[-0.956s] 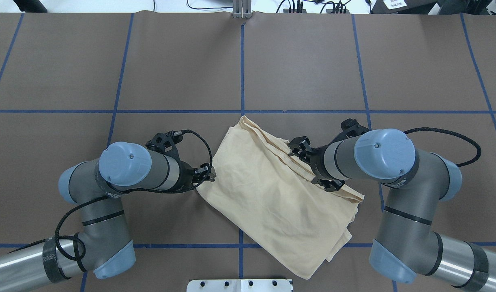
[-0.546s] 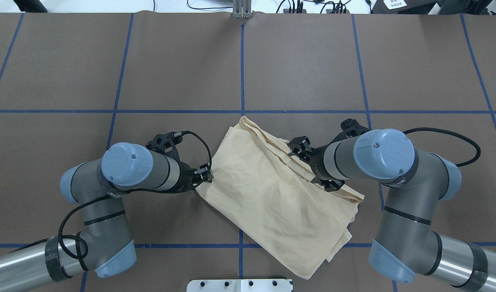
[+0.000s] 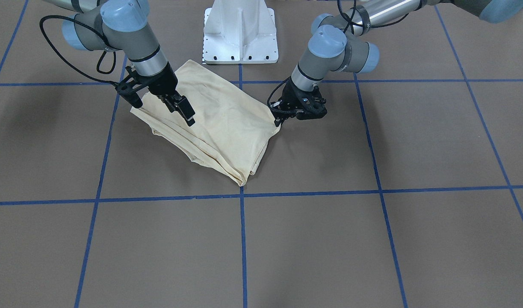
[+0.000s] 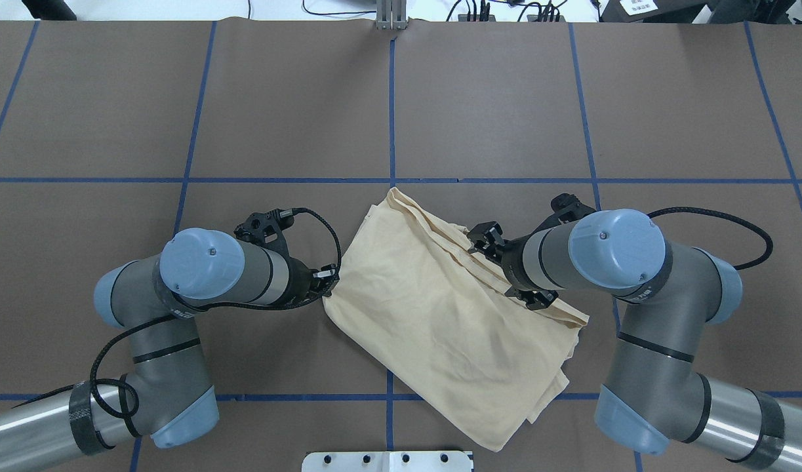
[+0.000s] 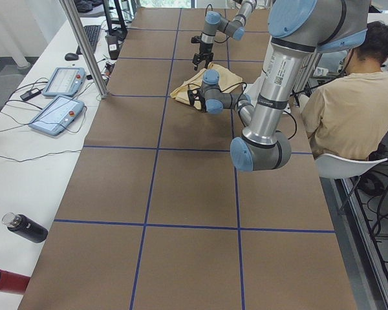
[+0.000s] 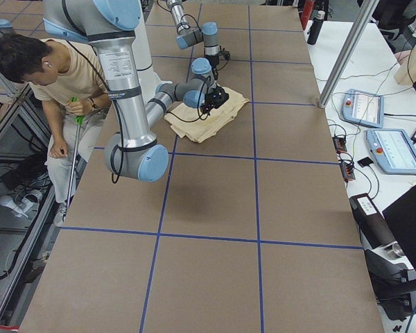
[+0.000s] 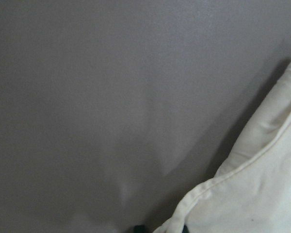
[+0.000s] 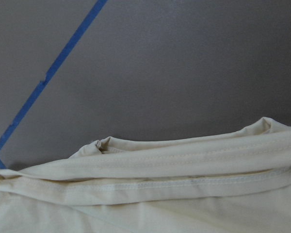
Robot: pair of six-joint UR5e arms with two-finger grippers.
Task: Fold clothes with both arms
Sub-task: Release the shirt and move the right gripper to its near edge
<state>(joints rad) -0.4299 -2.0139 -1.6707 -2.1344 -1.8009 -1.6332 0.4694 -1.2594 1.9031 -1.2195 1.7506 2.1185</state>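
Shirt (image 4: 440, 314), pale cream-yellow, thin fabric: folded into a rough oblong and lying slantwise on the brown table cover (image 4: 505, 98). It is near the robot's edge, just ahead of the white metal pedestal base (image 4: 387, 461), and straddles the centre blue tape line (image 4: 391, 98) of the grid. The surface is lightly creased. The long edge on the right arm's side shows stacked hems (right wrist view: several layers, stitching visible).

Left gripper (image 4: 330, 278), black, two-fingered: at the shirt's corner that points toward the grey left arm (image 4: 204, 262). Its fingertips are clamped on the hemmed corner. The left wrist view shows cloth between the two dark tips at the bottom edge, with a shadow under the hem beside them.

Right gripper (image 4: 477, 239), black: tilted down from the grey right arm (image 4: 614, 249), with its tips well above the stacked-hem edge about midway along it. The fingers do not show in the right wrist view, but it is apart and not gripping cloth.

Surroundings: a seated person in a beige top (image 6: 62, 76) is beside the table on the robot's side. Two control tablets (image 6: 364, 107) lie on the white bench along the far side. A black bottle (image 5: 26, 227) lies on that bench too, well apart from the shirt.
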